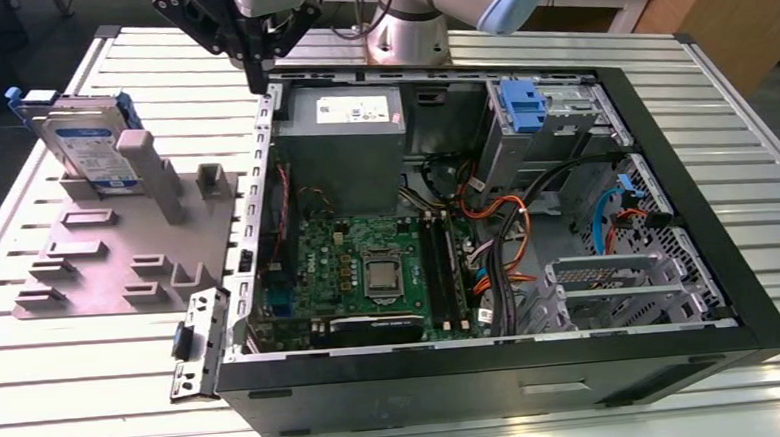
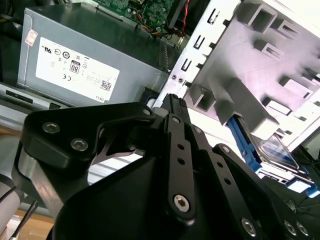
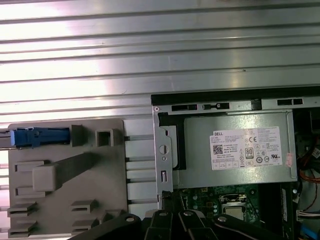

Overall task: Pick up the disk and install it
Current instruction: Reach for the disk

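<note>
The disk (image 1: 86, 144) is a silver drive with a white-and-blue label in a blue bracket. It stands on edge in a slot at the far end of the grey fixture plate (image 1: 112, 263), at the exterior view's left. In the second wrist view the disk (image 2: 272, 150) lies beyond the fixture's posts, and in the first wrist view its blue edge (image 3: 37, 136) shows. My gripper (image 1: 258, 80) hangs above the back left corner of the open computer case (image 1: 713, 262), well apart from the disk. Its black fingers (image 2: 172, 102) come together to a point, shut, with nothing between them.
Inside the case, a grey power-supply box (image 1: 345, 131) with a white sticker lies just below my gripper. A drive bay with a blue latch (image 1: 524, 106) sits at the case's far right. Cables and a motherboard (image 1: 366, 270) occupy the middle. All of it rests on a ribbed metal table (image 1: 92, 394).
</note>
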You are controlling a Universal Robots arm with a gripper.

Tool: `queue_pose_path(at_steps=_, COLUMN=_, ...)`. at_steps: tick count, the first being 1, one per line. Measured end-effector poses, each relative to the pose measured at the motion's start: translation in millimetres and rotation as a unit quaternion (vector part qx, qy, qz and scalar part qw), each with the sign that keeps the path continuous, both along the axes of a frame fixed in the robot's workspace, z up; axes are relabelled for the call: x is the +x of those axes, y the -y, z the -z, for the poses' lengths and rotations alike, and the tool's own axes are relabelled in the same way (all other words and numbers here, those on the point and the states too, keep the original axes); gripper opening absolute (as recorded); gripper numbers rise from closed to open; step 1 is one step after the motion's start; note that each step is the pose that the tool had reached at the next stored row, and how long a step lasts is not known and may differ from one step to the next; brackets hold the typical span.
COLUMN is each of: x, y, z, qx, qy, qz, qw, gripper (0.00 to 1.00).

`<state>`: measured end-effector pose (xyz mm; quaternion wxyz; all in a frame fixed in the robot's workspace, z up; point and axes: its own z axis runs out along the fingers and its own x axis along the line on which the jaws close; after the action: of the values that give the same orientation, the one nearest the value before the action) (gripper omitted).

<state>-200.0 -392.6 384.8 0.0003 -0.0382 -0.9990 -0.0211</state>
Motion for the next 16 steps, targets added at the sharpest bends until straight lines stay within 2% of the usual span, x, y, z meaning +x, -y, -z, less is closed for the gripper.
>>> queue_pose_path(at_steps=5, x=-0.2, y=0.0, z=0.1, qx=0.0001, qy=-0.0001, qz=0.000, qw=1.00000, gripper=0.11)
queue_pose_path(at_steps=11, x=-7.4, y=0.0, z=0.2, qx=0.0001, qy=-0.0001, qz=0.000, qw=1.00000, gripper=0.11)
queue_pose_path(at_steps=16, x=-7.6, y=0.0, z=0.1, qx=0.0001, qy=-0.0001, qz=0.000, qw=1.00000, gripper=0.11)
